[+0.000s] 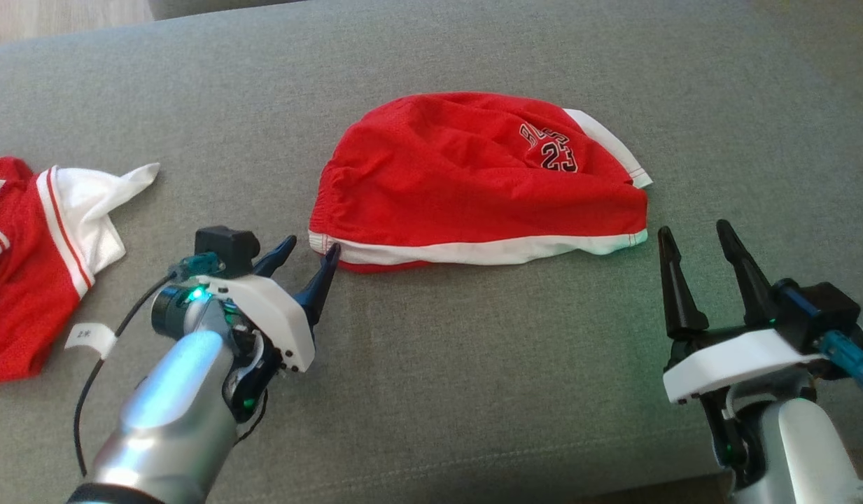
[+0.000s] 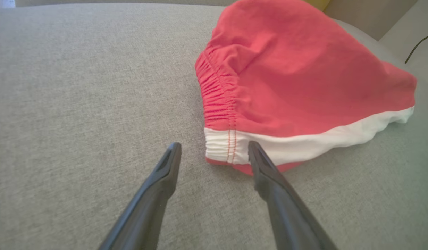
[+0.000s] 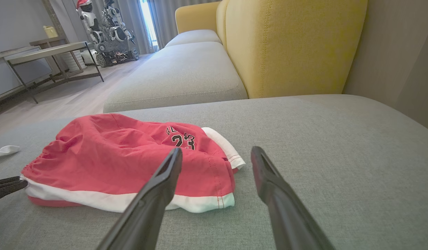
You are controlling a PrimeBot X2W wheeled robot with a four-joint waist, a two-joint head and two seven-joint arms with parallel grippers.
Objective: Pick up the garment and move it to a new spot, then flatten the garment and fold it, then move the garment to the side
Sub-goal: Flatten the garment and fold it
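A grey sofa seat [image 1: 473, 420] carries everything. A yellow backrest [image 3: 290, 45] rises beyond the right pincer [image 1: 691, 228], and a table [image 3: 47, 52] stands far off. The red shorts [image 1: 473, 182] lie folded between the two pincers, their waistband corner just ahead of the left pincer [image 1: 312, 243]. Both pincers are released, grasping nothing. A second red garment [image 1: 25, 280] lies outboard of the left pincer.

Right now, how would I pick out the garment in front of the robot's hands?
Look at the grey cushion in front of the robot. Near its middle lie red shorts with a white band along the near edge. Unlike the red and white garment at the left, they carry the number 23.
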